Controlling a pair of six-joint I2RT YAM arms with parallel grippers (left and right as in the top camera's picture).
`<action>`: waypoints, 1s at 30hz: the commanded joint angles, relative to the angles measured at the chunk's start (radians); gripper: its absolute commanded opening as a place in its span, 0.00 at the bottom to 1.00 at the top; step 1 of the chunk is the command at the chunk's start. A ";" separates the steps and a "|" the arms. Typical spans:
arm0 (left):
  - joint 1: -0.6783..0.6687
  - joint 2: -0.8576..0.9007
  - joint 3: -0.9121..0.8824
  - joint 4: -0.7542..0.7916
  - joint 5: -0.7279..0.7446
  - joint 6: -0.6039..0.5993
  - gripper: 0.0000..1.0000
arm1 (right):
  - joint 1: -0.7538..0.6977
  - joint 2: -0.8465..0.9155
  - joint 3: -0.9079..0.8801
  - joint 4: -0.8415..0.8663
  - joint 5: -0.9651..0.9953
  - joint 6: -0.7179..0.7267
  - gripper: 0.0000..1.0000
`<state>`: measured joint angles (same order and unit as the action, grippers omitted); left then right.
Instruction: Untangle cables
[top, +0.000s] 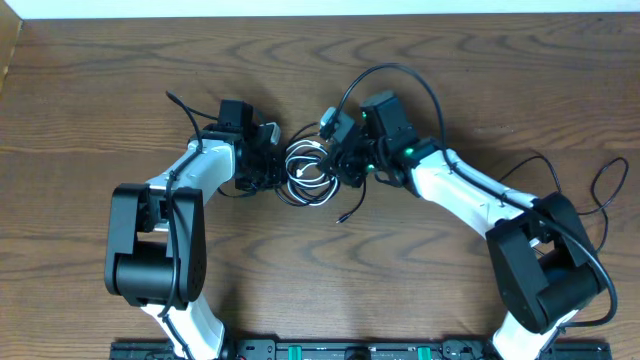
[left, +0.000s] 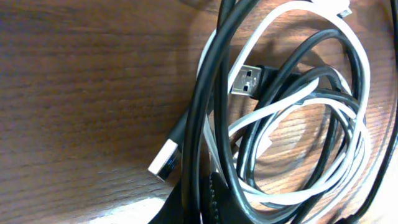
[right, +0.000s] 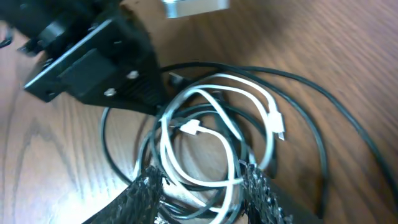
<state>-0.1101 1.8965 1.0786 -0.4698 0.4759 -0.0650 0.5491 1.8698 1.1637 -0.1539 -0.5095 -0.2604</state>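
R gripper (right: 199, 183) part open, fingers either side of the cables (right: 211, 124), nothing clamped. L gripper (top: 268, 165) at the tangle's left edge; closed. Black + white loops lie mid-frame on table (top: 100, 80) in overhead view.

Overhead looks down; wrist views closely share cables (left: 247, 79).

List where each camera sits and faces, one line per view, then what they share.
Overhead: above the table, looking straight down; left arm and right arm show, meeting at the cables.
Left wrist: close over the cables, looking down; likely its finger at the bottom edge.
Right wrist: looking down past its own fingers toward the left gripper.
Shared: all see the cables.
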 joint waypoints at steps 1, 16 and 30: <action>0.002 0.045 -0.011 -0.010 -0.013 0.027 0.08 | 0.039 -0.014 0.019 -0.007 -0.016 -0.111 0.41; 0.002 0.045 -0.011 -0.010 -0.016 0.027 0.16 | 0.113 0.069 0.019 -0.026 0.167 -0.243 0.38; 0.002 0.045 -0.011 -0.010 -0.016 0.027 0.17 | 0.125 0.145 0.019 0.026 0.163 -0.243 0.18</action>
<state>-0.1081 1.8965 1.0786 -0.4698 0.4965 -0.0479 0.6693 2.0117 1.1641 -0.1448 -0.3424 -0.4950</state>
